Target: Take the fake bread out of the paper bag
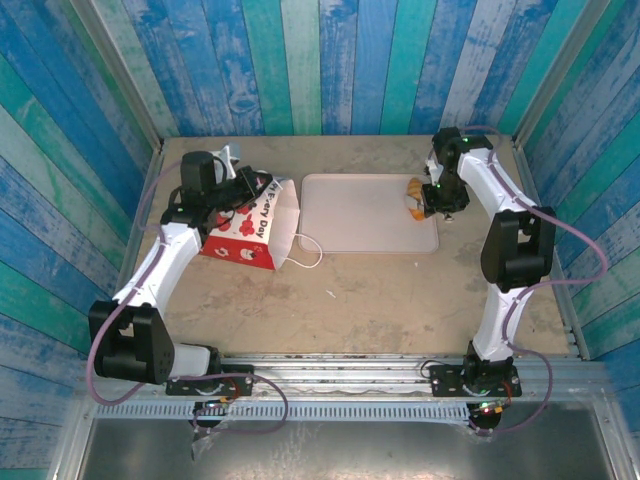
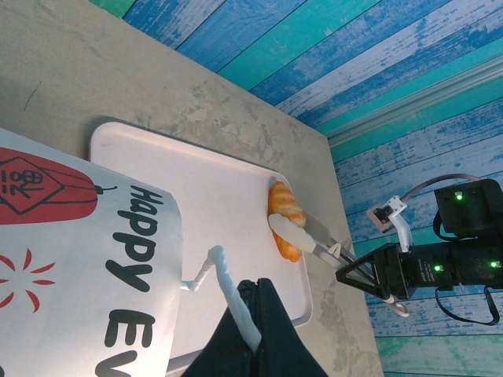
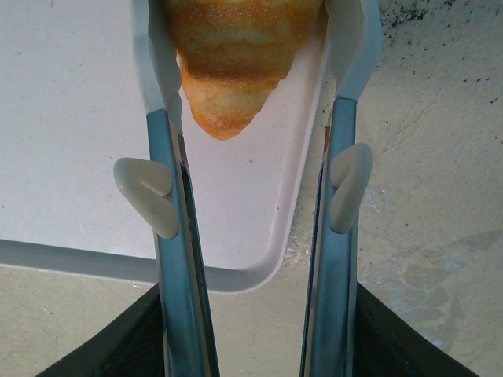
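The red-and-white paper bag [image 1: 250, 228] lies on its side at the left, its mouth facing the tray. My left gripper [image 1: 245, 186] sits at the bag's top edge. In the left wrist view it [image 2: 256, 310] is shut on a white cord handle [image 2: 224, 283] beside the bag [image 2: 78, 259]. One orange-brown fake bread [image 1: 411, 190] is at the right end of the tray, and my right gripper [image 1: 418, 203] is part open around it. The right wrist view has its ridged, pointed end [image 3: 228, 71] between the right gripper's [image 3: 247, 23] fingers, above the tray corner.
The pale pink tray [image 1: 360, 225] lies in the middle of the table; its corner [image 3: 259, 271] is right under the right gripper. The bag's other cord handle [image 1: 308, 256] trails on the table. Blue striped walls close in the back and sides.
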Robot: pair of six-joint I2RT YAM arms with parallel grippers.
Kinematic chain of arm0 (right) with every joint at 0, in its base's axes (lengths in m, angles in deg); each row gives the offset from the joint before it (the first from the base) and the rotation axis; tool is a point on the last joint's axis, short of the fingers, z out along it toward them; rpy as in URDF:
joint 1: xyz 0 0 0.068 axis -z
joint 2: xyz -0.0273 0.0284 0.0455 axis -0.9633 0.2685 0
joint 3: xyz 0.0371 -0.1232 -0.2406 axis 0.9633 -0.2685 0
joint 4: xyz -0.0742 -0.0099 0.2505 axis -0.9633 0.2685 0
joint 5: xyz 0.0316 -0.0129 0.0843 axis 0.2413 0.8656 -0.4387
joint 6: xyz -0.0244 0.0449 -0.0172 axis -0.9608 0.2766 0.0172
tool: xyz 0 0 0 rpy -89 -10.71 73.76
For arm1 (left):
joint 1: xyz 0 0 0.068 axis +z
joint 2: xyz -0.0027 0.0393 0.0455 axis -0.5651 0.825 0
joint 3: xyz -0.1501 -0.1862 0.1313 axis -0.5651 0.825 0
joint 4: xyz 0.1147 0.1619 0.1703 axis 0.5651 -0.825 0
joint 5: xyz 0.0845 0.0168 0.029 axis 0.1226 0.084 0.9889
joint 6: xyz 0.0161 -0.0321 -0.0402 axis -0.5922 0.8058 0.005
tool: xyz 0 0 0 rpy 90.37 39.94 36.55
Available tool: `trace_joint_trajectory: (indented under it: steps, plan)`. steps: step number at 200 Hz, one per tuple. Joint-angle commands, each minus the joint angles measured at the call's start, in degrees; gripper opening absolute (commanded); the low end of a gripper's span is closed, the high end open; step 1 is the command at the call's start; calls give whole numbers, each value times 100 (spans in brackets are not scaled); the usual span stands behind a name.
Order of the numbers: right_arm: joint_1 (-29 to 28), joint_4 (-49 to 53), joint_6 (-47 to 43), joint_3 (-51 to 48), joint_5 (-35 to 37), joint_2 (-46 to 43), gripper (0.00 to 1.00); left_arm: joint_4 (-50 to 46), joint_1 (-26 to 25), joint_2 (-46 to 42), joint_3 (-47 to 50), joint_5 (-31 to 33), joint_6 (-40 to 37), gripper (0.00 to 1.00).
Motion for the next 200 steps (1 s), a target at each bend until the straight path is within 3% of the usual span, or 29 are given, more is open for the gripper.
trace_joint_trajectory:
  steps: [1, 50, 79, 143, 200]
  plan:
    - [39, 144, -36, 94, 210, -307, 53, 79, 11, 141, -127, -80, -39, 0]
    - [35, 152, 41, -71, 219, -680, 56, 61, 8, 94, -123, -54, -55, 0]
    - [40, 136, 104, -233, 143, -927, 52, 2, 11, 30, -144, -19, -99, 0]
    - [32, -193, 95, -672, -1087, -1814, 50, -256, 11, -185, -135, 204, -237, 0]
    - [-264, -928, 340, -1517, -2837, -2708, 49, -767, 11, -659, -217, 627, -537, 0]
